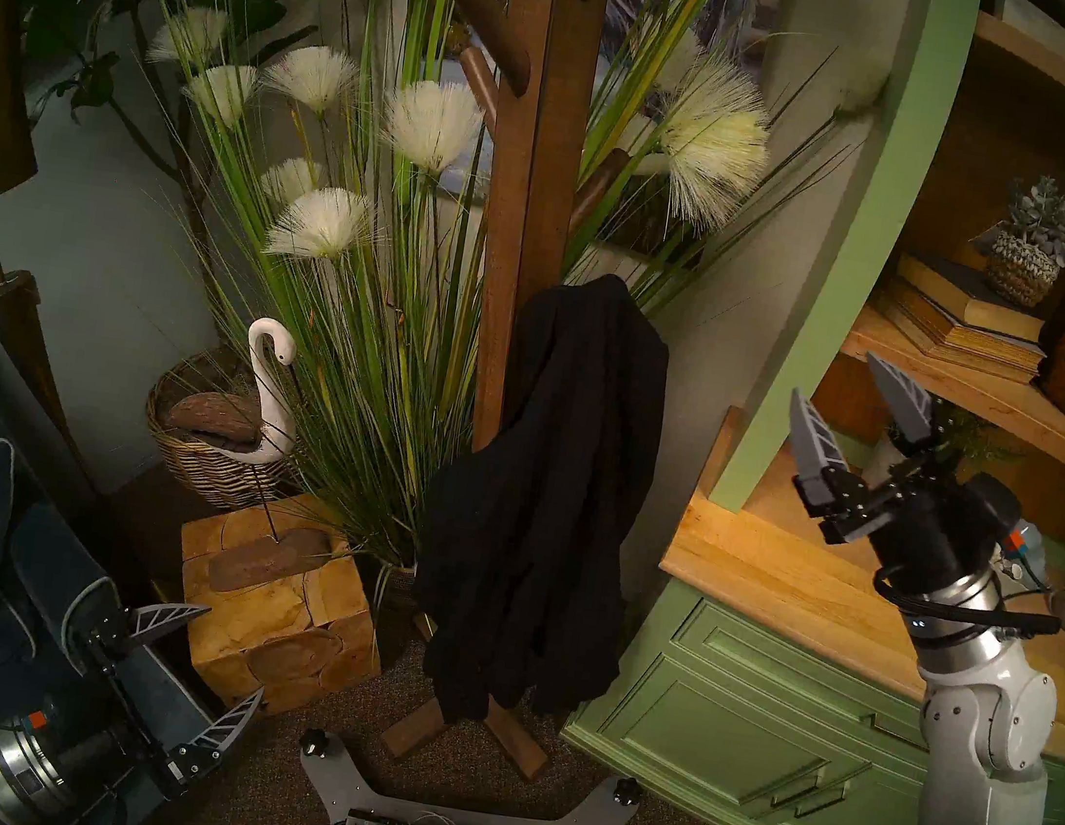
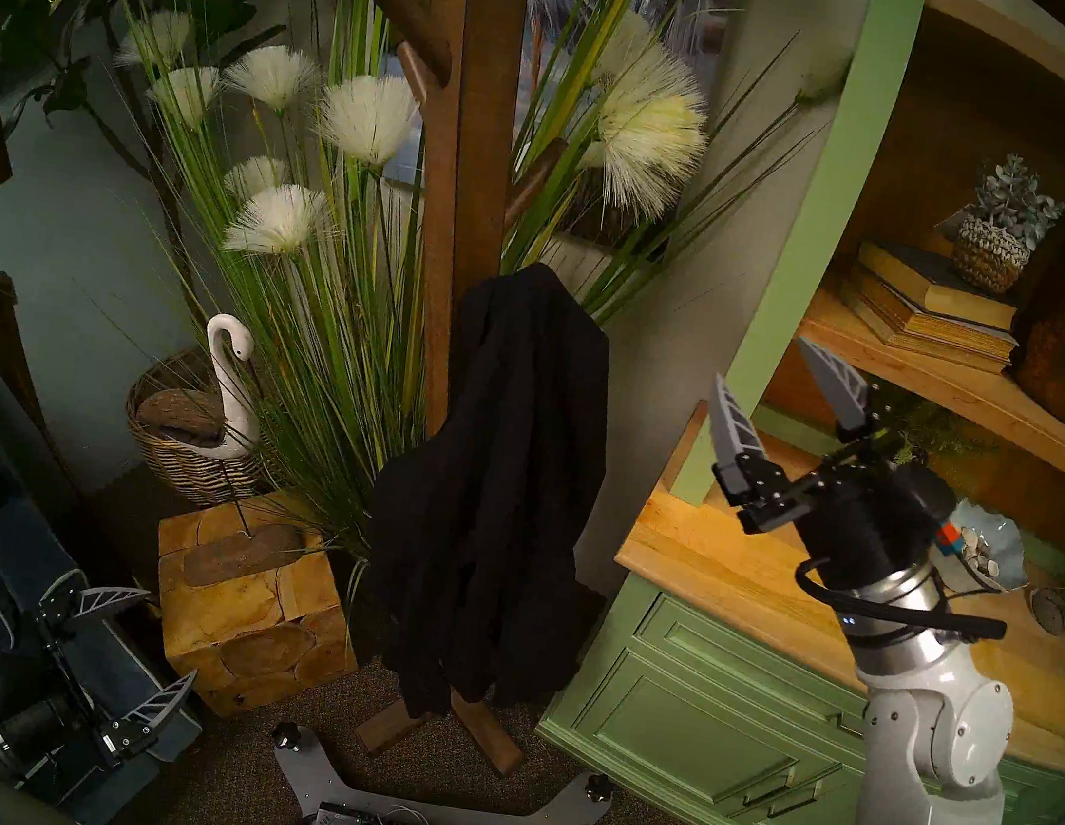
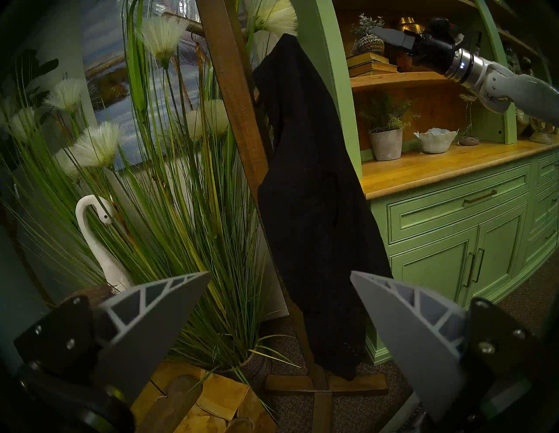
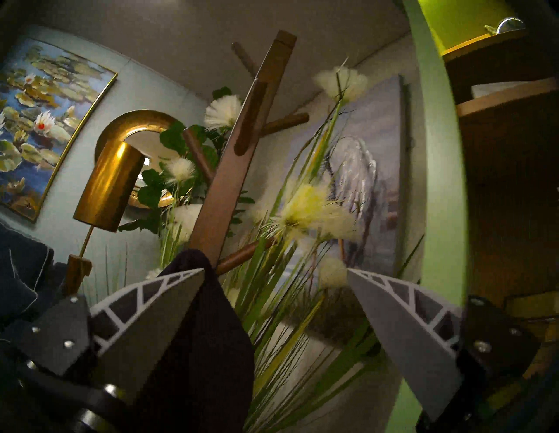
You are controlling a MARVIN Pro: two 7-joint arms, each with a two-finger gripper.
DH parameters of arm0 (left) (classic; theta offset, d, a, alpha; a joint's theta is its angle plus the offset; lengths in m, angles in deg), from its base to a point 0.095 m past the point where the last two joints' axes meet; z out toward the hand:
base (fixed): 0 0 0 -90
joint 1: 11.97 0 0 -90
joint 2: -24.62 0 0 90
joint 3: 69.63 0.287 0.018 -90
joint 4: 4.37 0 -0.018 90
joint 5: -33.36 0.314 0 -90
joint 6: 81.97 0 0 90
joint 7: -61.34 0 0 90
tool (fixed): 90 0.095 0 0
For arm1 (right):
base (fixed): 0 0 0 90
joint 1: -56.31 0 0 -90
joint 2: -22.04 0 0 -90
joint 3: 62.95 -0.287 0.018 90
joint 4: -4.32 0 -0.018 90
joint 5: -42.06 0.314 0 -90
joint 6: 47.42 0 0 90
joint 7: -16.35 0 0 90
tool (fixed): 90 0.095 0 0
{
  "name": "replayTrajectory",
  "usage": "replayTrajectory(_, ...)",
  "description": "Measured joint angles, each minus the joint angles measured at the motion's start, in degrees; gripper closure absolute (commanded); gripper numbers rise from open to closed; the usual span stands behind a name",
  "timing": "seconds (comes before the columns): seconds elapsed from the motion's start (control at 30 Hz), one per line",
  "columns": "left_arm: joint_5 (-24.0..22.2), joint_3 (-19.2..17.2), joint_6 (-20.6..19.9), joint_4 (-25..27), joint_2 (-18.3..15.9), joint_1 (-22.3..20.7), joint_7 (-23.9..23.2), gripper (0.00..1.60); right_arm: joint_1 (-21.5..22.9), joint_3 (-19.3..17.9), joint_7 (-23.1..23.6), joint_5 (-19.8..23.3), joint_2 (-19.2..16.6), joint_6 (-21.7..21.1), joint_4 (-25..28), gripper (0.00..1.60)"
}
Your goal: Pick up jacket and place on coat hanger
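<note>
jacket (image 1: 544,505) draped on coat hanger (image 1: 513,194)

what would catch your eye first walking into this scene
The black jacket hangs limp from a low peg of the wooden coat stand at the centre, its hem near the stand's foot. Both the left gripper, low by the blue cushion, and the right gripper, raised before the green cabinet, are open and empty. White plumes fan out behind the stand.

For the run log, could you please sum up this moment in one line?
jacket: hanging on coat stand peg | left gripper: open, empty, low | right gripper: open, empty, clear of jacket
</note>
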Motion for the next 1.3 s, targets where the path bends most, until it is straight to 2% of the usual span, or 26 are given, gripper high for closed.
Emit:
replayTrajectory(0.13,0.0,0.0,0.0,0.0,0.0,-0.1,-0.1,0.00,-2.5,-3.6,1.0,4.6,2.2,1.4,1.0,0.00)
replayTrajectory(0.3,0.0,-0.1,-0.1,0.0,0.1,-0.1,-0.2,0.00,-4.9,-7.1,1.3,13.1,5.5,1.7,2.5,0.00)
replayTrajectory(0.5,0.0,-0.1,-0.1,0.0,0.2,-0.1,-0.3,0.00,-6.9,-7.0,-0.5,17.8,8.4,0.4,2.6,0.00)
replayTrajectory(0.73,-0.1,-0.2,-0.2,0.0,0.3,-0.2,-0.5,0.00,-6.4,-4.3,-5.2,17.3,8.7,-2.6,-2.6,0.00)
replayTrajectory(0.83,-0.1,-0.2,-0.2,0.0,0.3,-0.2,-0.5,0.00,-6.0,-3.8,-5.7,16.2,8.1,-3.3,-4.0,0.00)
replayTrajectory(1.07,-0.1,-0.3,-0.3,0.0,0.4,-0.3,-0.7,0.00,-5.5,-2.8,-5.2,14.2,6.9,-4.1,-4.4,0.00)
replayTrajectory(1.3,-0.1,-0.3,-0.3,0.0,0.5,-0.4,-0.8,0.00,-5.3,-2.4,-3.1,14.0,5.6,-5.3,-4.3,0.00)
